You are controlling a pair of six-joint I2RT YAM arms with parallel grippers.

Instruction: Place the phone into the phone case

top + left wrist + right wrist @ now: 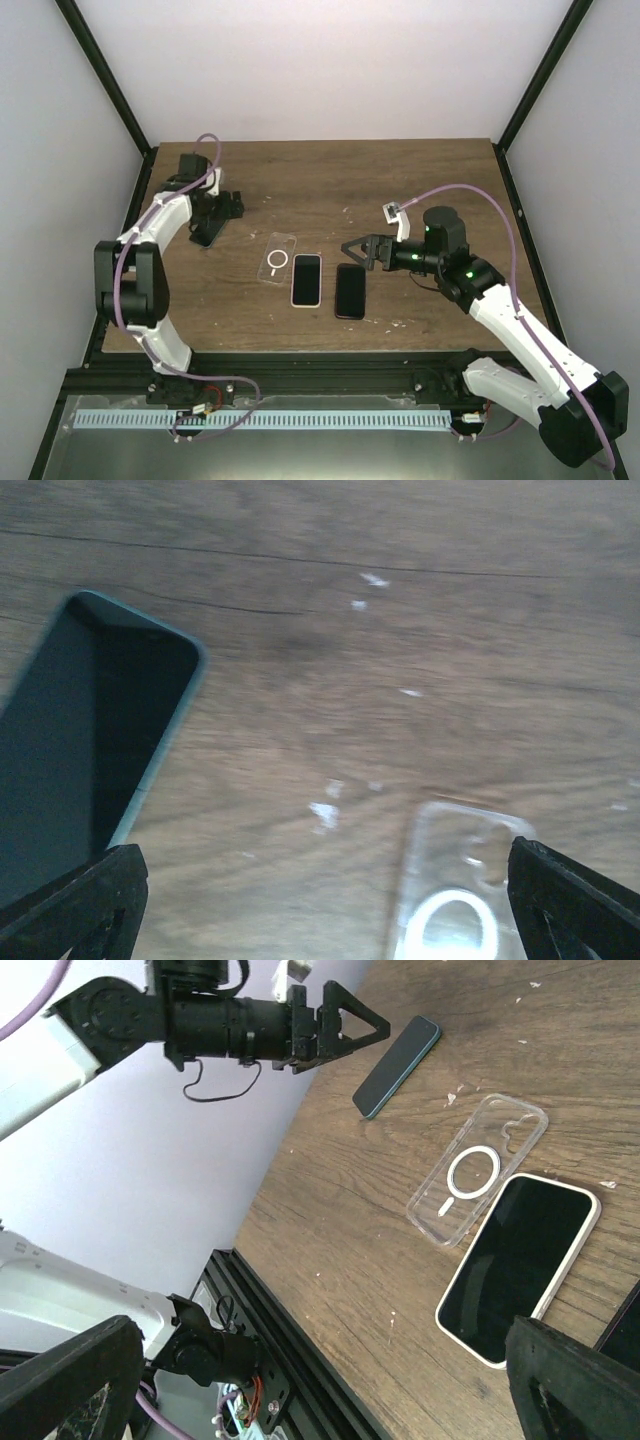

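A clear phone case (278, 260) with a white ring lies flat mid-table; it also shows in the left wrist view (455, 890) and the right wrist view (478, 1168). A white-edged phone (306, 280) lies screen up just right of it (520, 1255). A black phone (350, 291) lies right of that. A teal-edged phone (203, 237) lies at the left (90, 740). My left gripper (228, 208) is open and empty, hovering between the teal-edged phone and the case (320, 920). My right gripper (355, 248) is open and empty above the black phone (320, 1390).
The wooden table (420, 180) ends at a black frame rail (300, 372) along the near side. Black posts and pale walls close in the left, right and back. The left arm's gripper (340, 1028) shows in the right wrist view above the teal-edged phone (397, 1066).
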